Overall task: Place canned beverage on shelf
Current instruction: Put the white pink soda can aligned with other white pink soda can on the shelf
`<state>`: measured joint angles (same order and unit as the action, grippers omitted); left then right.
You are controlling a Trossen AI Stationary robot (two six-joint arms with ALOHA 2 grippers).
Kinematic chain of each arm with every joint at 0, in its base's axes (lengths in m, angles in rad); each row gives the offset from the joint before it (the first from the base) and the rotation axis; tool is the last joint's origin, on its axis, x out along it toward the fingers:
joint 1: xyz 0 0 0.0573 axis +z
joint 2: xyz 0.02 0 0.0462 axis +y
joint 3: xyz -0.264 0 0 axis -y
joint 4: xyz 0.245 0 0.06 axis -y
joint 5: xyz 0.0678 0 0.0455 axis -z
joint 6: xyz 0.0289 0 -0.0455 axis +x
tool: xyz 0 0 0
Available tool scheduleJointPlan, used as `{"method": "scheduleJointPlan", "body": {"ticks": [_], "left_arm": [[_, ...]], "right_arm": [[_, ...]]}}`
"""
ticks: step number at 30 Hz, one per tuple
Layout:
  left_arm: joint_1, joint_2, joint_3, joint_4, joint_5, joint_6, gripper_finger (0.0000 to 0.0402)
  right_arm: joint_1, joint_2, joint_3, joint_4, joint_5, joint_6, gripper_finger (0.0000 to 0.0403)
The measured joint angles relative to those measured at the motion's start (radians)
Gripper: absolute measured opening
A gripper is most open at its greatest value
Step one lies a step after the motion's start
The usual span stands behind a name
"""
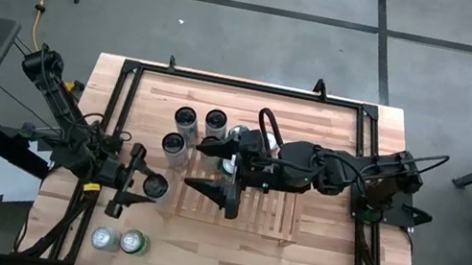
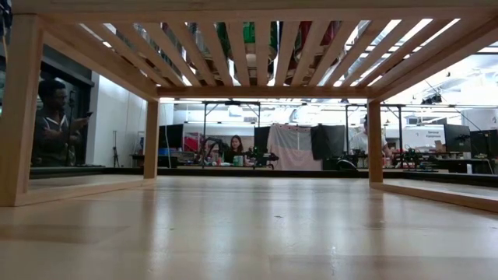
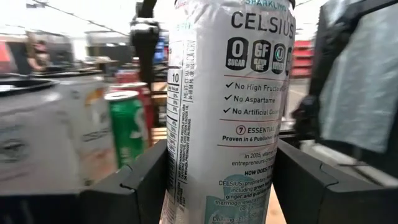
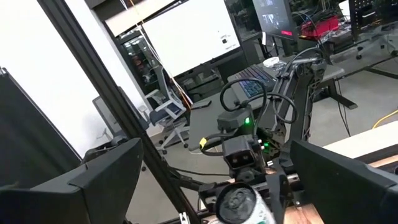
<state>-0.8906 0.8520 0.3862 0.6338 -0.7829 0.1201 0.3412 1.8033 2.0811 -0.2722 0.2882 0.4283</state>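
A tall white canned beverage [image 3: 227, 106] stands upright between the fingers of my left gripper [image 3: 227, 186], which is opening. From above, that gripper [image 1: 146, 187] and the can [image 1: 156, 187] are at the left edge of the slatted wooden shelf [image 1: 271, 212]. At least six cans [image 1: 187, 121] [image 1: 216, 121] [image 1: 173, 144] stand on the shelf's far left part; a green can [image 3: 127, 124] shows just past the one between those fingers. My right gripper [image 1: 212, 169] hangs open over the middle of the shelf, its fingers wide apart and pointing toward the left arm, with nothing between them. My left gripper has the can's side wall [image 3: 180, 174] between its two fingers [image 3: 146, 180], one on each side of the can's lower half. The fingers come in about level from the table's left. The can is upright; whether its base rests on anything is out of frame.
Two more cans [image 1: 105, 238] [image 1: 135, 243] stand on the tabletop near its front left edge. A black frame rail [image 1: 226, 80] runs round the table. From below, the shelf's slats [image 2: 249, 54] and legs [image 2: 19, 109] show, with people in the room beyond.
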Motion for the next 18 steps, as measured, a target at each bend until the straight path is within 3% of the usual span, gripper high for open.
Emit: {"method": "scheduleJointPlan", "body": {"ticks": [3,10,18], "left_arm": [[0.006,0.000,0.000,0.000,-0.037,0.005,0.0225],[0.064,0.002,0.000,-0.002,0.015,-0.051,0.0222],[0.085,0.062,0.001,-0.001,0.005,-0.116,0.0226]], "right_arm": [[0.000,0.000,0.000,-0.003,0.000,-0.001,0.0393],[-0.007,0.001,-0.001,-0.014,0.000,-0.003,0.0393],[-0.007,0.001,-0.001,-0.046,0.001,-0.010,0.0393]]}}
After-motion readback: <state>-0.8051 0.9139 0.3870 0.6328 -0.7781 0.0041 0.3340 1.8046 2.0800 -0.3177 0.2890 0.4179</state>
